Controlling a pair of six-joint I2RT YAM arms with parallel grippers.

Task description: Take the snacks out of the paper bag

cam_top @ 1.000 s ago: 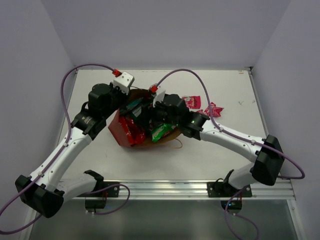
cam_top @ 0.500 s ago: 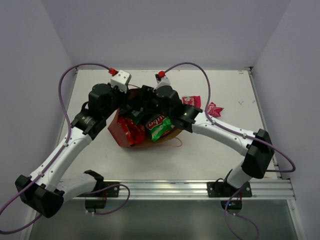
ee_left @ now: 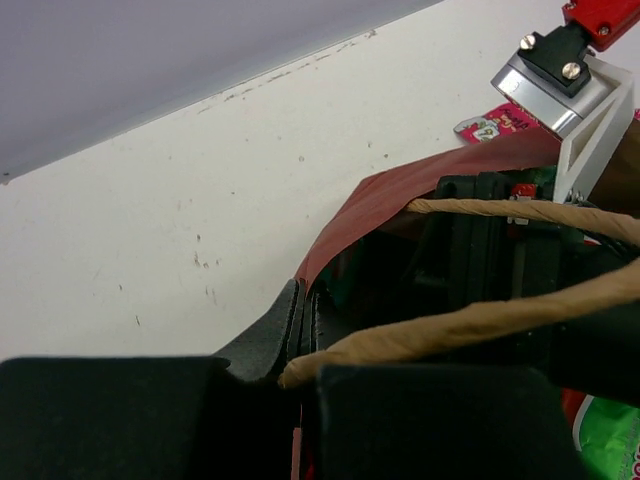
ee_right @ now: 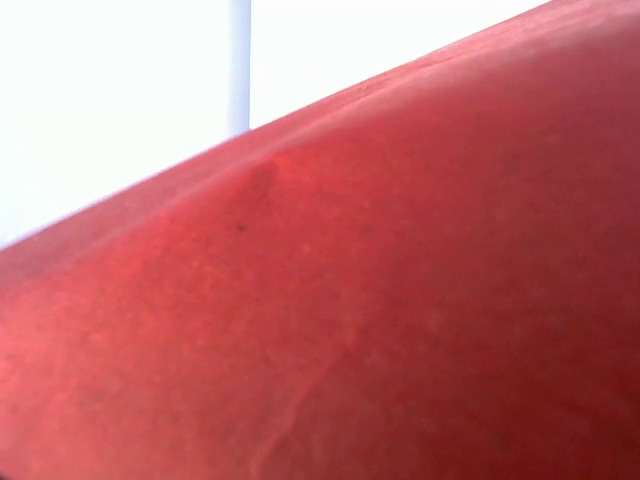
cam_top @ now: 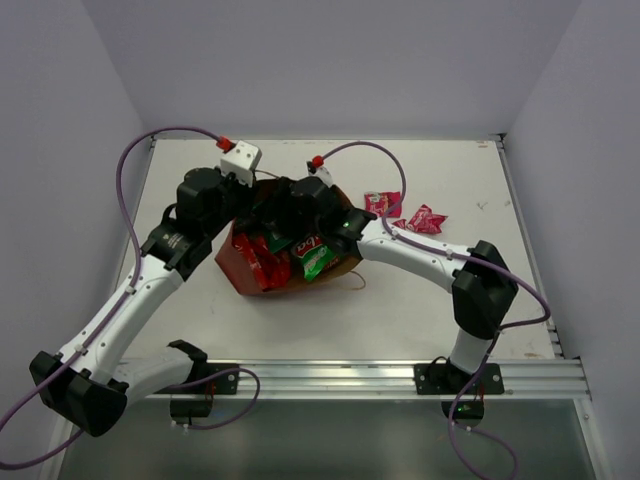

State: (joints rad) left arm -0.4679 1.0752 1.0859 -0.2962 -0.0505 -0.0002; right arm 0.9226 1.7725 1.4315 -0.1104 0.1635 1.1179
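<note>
**BAG STATUS: RIGHT GRIPPER DEEPER IN MOUTH**

Location of paper bag: centre of table, slumped over, red lower part toward the left arm. Same position as one second ago.

At the bag opening: red packet and green packet, both partly out. Green packet now slightly further left and more upright than before.

On the table, right of the bag and apart from it: two pink packets. The right-hand one, earlier half covered by the right arm, is now fully exposed.

Left gripper: pinched tight on the bag rim, touching a string handle; unchanged.

Right gripper: above the green packet one second ago, now further left, inside the opening. Right wrist view filled with red paper. Fingertips hidden, so jaw spread cannot be told. Elbow now nearer table centre.
</note>
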